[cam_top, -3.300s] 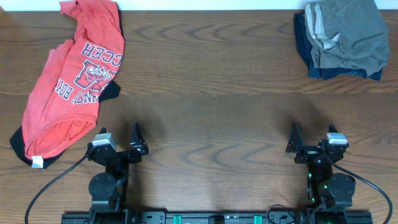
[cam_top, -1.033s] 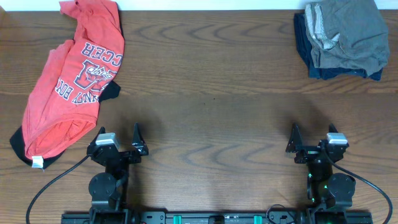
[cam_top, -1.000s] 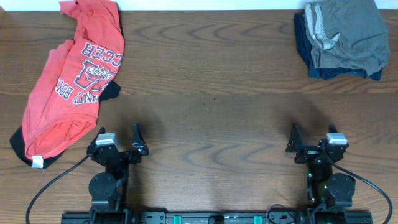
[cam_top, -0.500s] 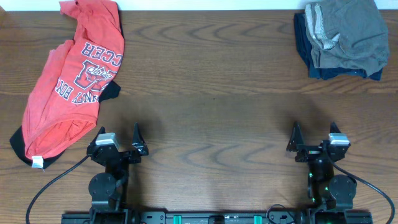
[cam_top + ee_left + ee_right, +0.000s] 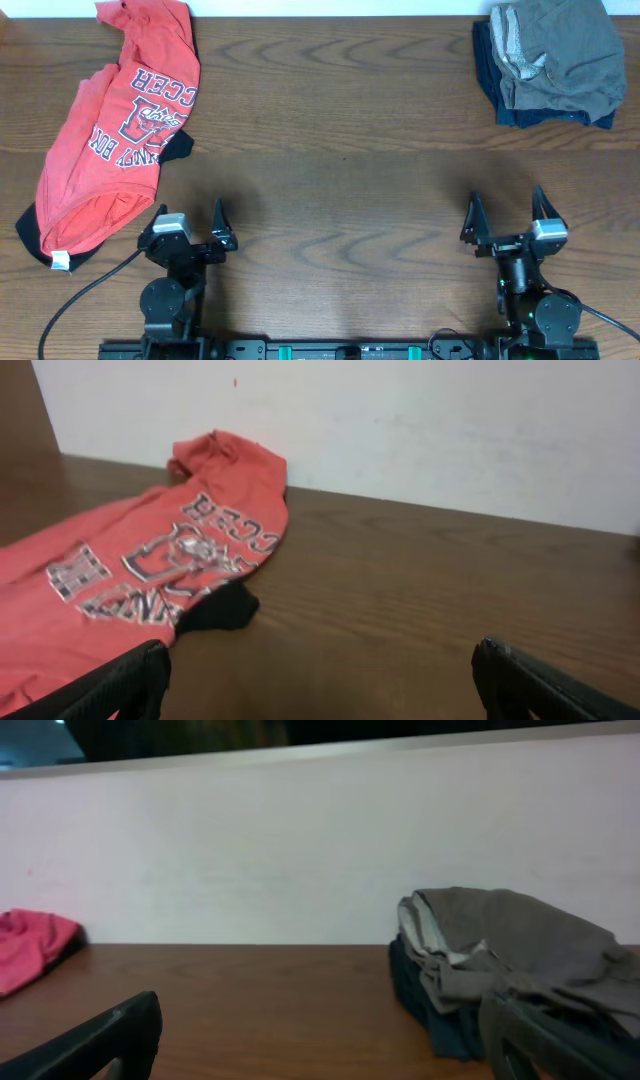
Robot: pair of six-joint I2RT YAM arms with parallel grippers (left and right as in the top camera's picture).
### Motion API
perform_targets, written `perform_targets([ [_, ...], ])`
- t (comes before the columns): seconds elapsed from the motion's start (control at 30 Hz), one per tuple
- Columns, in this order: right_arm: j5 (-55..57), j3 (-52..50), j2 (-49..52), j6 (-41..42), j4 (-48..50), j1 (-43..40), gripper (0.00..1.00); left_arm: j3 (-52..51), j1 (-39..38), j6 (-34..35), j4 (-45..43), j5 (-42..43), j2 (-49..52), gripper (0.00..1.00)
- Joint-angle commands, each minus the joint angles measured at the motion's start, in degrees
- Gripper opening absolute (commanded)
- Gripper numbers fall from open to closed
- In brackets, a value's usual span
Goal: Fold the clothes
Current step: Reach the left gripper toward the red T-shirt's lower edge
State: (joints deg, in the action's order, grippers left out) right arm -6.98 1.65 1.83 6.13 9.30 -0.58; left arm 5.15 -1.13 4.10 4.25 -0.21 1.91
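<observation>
1. The dark brown wood-grain table [image 5: 340,150] fills the overhead view. The broad middle stretch between the garments and the arms is bare wood.
2. A plain white wall [image 5: 450,430] runs along the table's far edge. In the right wrist view a dark band sits above it, too dim to make out.
3. The red-orange T-shirt with white-and-navy block lettering and black trim [image 5: 110,150] lies crumpled and unfolded at the far left, from the back edge down towards the left arm. Its lettering is partly folded under and unreadable in full. The left wrist view cuts its lower part off.
4. A folded pile of grey cloth over navy cloth [image 5: 550,60] sits in the far right corner. The top edge of the overhead view clips it. How many pieces it holds cannot be told.
5. The left gripper [image 5: 190,218] hovers near the front edge, just beside the shirt's hem but apart from it. Its black jaws are spread wide around nothing.
6. The right gripper [image 5: 507,215] stands at the front right, well apart from the pile. Its jaws likewise gape on nothing.
7. A thin black cable [image 5: 90,290] loops from the left gripper off the frame's bottom.
8. A small white tag [image 5: 60,262] pokes from the shirt's black hem.
</observation>
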Motion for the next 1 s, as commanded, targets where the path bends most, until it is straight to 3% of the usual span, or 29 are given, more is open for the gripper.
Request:
perform_targets([
  [0.0, -2.36, 5.22, 2.93, -1.03, 0.35, 0.76, 0.99, 7.23, 0.04, -3.28, 0.70, -0.31, 3.52, 0.98],
  [0.33, -9.22, 23.67, 24.90, -3.28, -1.01, 0.76, 0.99, 28.74, 0.09, -3.23, 6.97, -0.26, 27.85, 0.98],
  [0.53, -13.49, 40.09, 43.74, -3.69, -11.78, 0.76, 0.99, 47.30, 0.61, -3.50, 20.96, -0.28, 45.70, 0.98],
  [0.77, -18.16, 59.67, 65.77, -4.96, -30.08, 1.62, 0.99, 68.70, 7.52, -4.52, 37.53, -0.22, 68.96, 0.98],
  [0.97, -20.70, 65.37, 75.97, -4.90, -32.06, 2.01, 0.99, 72.35, 12.90, -3.63, 33.68, 1.75, 79.69, 0.98],
])
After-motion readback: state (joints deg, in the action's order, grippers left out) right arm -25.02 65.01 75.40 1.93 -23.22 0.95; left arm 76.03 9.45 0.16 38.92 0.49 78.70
